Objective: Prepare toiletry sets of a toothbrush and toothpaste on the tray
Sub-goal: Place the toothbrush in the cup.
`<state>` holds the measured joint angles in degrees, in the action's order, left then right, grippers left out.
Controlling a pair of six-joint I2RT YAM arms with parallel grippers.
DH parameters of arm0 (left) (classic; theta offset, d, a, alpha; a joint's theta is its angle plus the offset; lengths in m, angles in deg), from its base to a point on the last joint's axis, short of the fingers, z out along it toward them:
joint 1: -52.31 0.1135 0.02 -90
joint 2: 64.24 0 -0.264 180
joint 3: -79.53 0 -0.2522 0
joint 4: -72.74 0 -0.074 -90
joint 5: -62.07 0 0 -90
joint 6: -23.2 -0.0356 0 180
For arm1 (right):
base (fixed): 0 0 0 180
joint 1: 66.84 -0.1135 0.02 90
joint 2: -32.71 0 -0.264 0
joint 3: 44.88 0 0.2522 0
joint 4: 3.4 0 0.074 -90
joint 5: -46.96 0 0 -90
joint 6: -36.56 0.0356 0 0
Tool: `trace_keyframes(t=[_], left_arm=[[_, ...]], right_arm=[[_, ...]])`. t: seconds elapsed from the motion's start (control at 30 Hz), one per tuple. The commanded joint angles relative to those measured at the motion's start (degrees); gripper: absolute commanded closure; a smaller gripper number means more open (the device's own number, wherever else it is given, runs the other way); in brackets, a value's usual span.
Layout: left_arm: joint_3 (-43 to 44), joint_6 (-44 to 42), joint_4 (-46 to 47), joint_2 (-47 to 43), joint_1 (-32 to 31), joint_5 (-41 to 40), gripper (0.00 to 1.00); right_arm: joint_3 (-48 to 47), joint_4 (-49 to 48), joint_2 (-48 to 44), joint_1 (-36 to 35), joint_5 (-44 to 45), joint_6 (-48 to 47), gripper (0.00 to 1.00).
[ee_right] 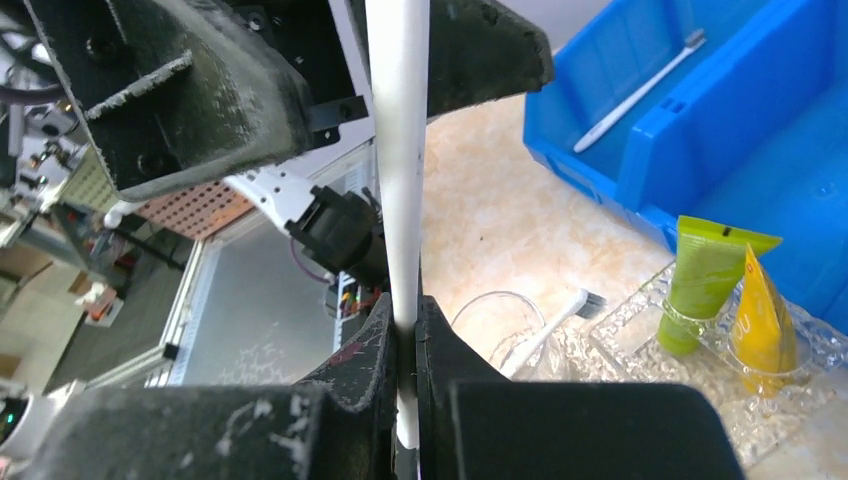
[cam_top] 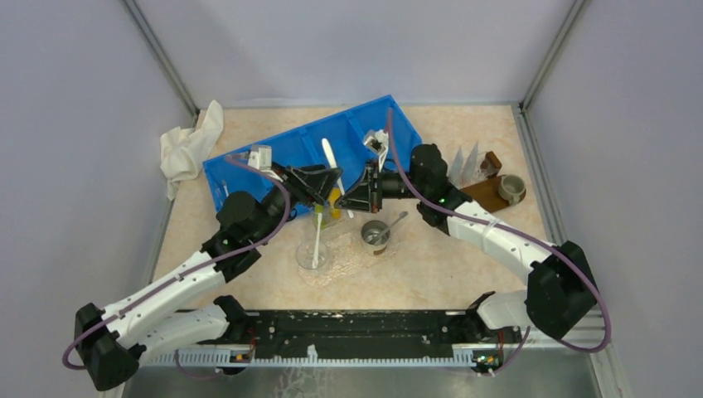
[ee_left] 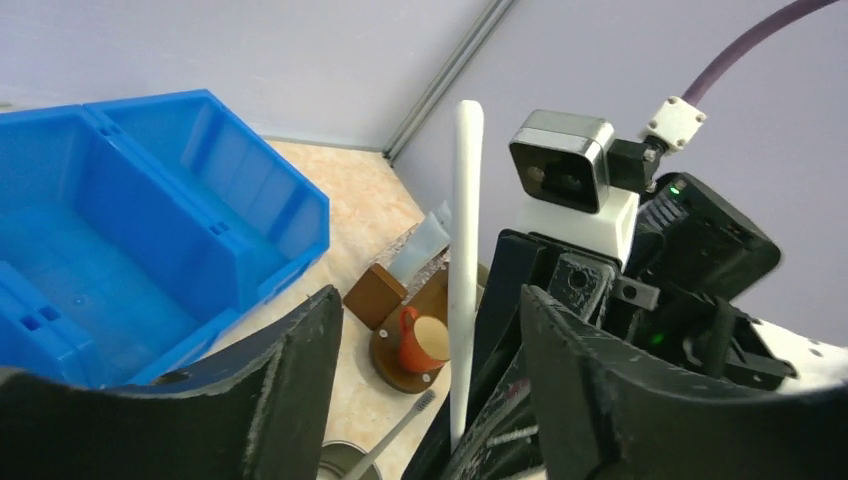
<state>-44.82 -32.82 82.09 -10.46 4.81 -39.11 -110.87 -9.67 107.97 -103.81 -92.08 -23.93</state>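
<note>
Handover step, by the look of it: R hand (ee_right: 405,335) clenched on toothbrush (ee_right: 397,150), which is slanted btwn the parted fingers of L hand (ee_left: 430,310), grip released. Next prob: L backs off, R lowers brush to tray (ee_right: 650,380), below-right of it, by toothpaste (ee_right: 703,280).

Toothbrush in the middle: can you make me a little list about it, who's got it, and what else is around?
toothbrush: white, slanted between both pincers
right pincer: shut on the toothbrush
left pincer: open, jaws apart around it
tray: clear, on the table
green tube: standing on the tray
yellow tube: right beside the green tube
second toothbrush: leaning in a clear cup
bin: blue, with a bin brush lying inside
</note>
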Motion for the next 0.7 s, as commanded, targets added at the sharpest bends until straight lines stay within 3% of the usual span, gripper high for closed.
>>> trace_keyframes(t=[0.0, 0.07, 0.13, 0.2, 0.37, 0.67], left_arm=[[-3.78, -7.19, 4.22, -6.99, -0.29, 0.29, 0.17], [-5.79, -9.76, 3.96, -10.79, -0.26, 0.57, 0.02], [-7.69, -10.84, 3.16, -14.50, -0.18, 0.76, 0.01], [-9.54, -10.67, 1.94, -17.90, -0.17, 0.41, 0.01], [-9.29, -8.95, -7.72, -21.44, -0.13, 2.27, 0.01], [-8.84, -1.45, -10.97, -17.85, 0.12, 12.26, 0.01]], right_arm=[[-3.93, -0.21, -2.45, 3.85, -9.32, -4.39, 1.00], [-3.98, 0.89, -3.01, 6.50, -13.56, -7.40, 1.00], [-4.34, 5.48, -3.63, 8.54, -18.18, -15.16, 1.00], [-6.09, 15.98, -4.25, 9.74, -19.66, -27.23, 1.00], [-12.69, 41.28, -6.04, 10.34, -13.53, -54.45, 1.00], [-13.38, 58.64, -12.67, 11.04, -8.34, -82.96, 1.00]])
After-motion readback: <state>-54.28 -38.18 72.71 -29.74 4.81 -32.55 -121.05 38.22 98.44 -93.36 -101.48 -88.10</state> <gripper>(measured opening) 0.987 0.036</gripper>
